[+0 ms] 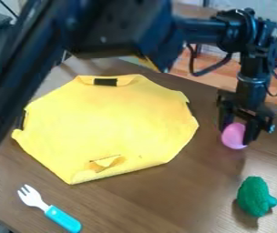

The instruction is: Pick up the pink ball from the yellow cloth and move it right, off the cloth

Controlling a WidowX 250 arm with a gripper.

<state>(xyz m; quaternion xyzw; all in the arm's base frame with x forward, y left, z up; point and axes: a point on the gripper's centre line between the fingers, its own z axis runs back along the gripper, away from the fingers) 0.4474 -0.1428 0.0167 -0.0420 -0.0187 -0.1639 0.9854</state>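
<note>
The gripper (245, 134) holds a smooth, seemingly egg-shaped pink object (233, 136).

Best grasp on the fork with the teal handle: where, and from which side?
Mid-handle, I'd say, coming straight down with the fingers across its width, one per long side. The fork lies flat, and the handle is a long, plain bar, wider than the neck; the tines are thin and split. The gripper would need to be free of the pink egg-shaped object.
</note>
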